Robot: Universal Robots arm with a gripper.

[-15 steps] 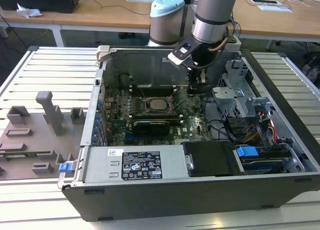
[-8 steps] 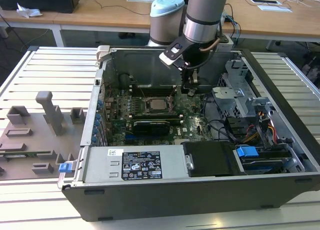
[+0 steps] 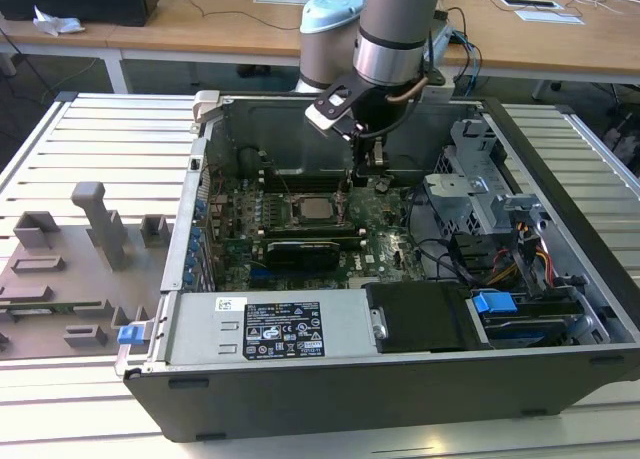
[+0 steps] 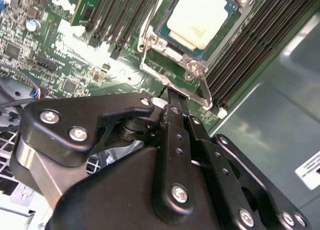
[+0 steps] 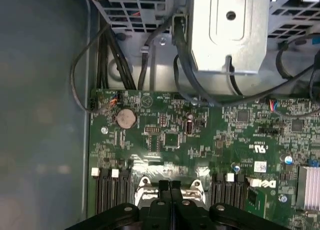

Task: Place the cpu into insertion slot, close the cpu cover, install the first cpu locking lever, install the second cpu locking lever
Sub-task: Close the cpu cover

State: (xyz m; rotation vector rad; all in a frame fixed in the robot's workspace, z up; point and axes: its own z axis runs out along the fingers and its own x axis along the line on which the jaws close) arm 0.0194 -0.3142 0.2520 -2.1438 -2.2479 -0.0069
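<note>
Your black two-finger gripper (image 3: pixel 354 179) hangs in the upper middle of the exterior view, inside the open dark-grey metal computer case (image 3: pixel 400 399). Its fingers (image 5: pixel 164 190) are pressed together with no gap in both wrist views, and nothing is visible between them. In the second wrist view the tips sit at a corner of the socket, right at the thin silver wire locking lever (image 4: pixel 202 92). You can't tell whether they touch it or sit just over it, or whether it is latched.

The small flat square cpu with the pale silver-grey top (image 3: pixel 313 211) (image 4: pixel 200 17) is seated in the square black metal-rimmed insertion slot (image 3: pixel 298 223). That is centre frame in the exterior view, just below and to the exterior view's left of the gripper. The thin metal-frame cpu cover (image 4: pixel 186 64) is still open, raised at the socket's side by the gripper, and the chip lies uncovered.

Long black memory slots (image 4: pixel 240 54) run just beside the socket on the green motherboard (image 3: pixel 390 254) (image 5: pixel 165 135). The first wrist view shows a round silver coin cell (image 5: pixel 125 118) on the board, well apart from the fingers, and a pale grey metal drive cage (image 5: pixel 227 29) beyond the board edge.

A silver labelled power supply box (image 3: pixel 270 329) sits in the lower middle of the exterior view. A grey moulded fixture tray (image 3: pixel 60 279) sits on the slatted aluminium table (image 3: pixel 100 139) at the exterior view's left.
</note>
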